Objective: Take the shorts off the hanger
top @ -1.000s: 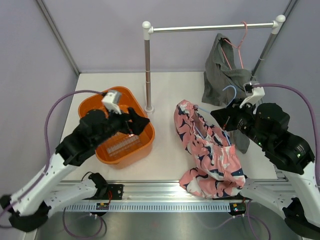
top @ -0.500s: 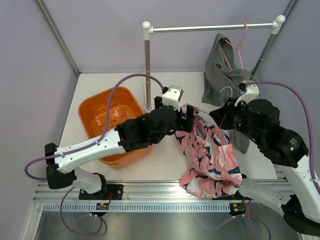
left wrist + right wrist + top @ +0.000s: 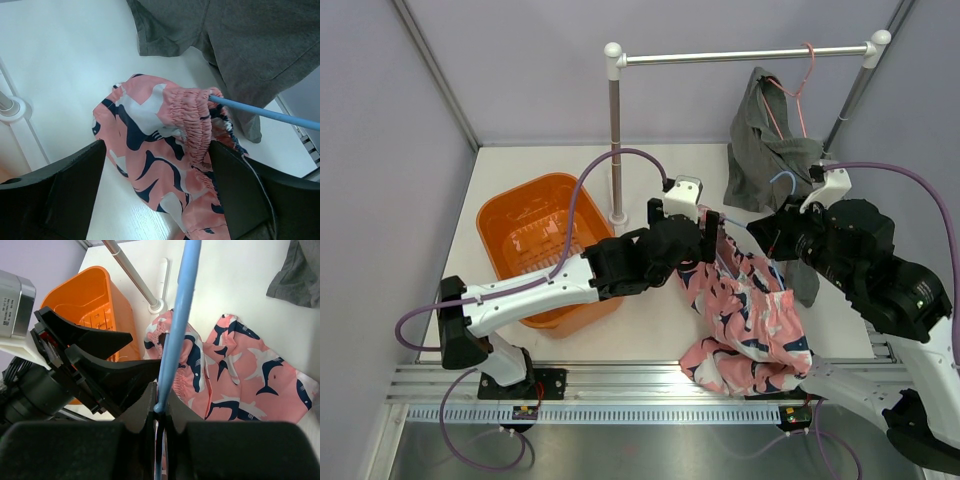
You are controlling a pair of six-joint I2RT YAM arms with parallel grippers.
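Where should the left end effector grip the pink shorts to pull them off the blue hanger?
Probably the gathered waistband of the pink shorts, approached from the side away from the blue hanger: it forms a ridge between the open fingers of the left end effector.

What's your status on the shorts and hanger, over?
Left fingers open, straddling the shorts' waistband. Right fingers shut on the blue hanger. Shorts not yet off the hanger. Gray garment close behind, not between the fingers.

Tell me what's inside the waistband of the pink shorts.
A blue hanger enters the gathered waistband of the pink shorts. How far it runs inside cannot be seen: the fabric covers that part.
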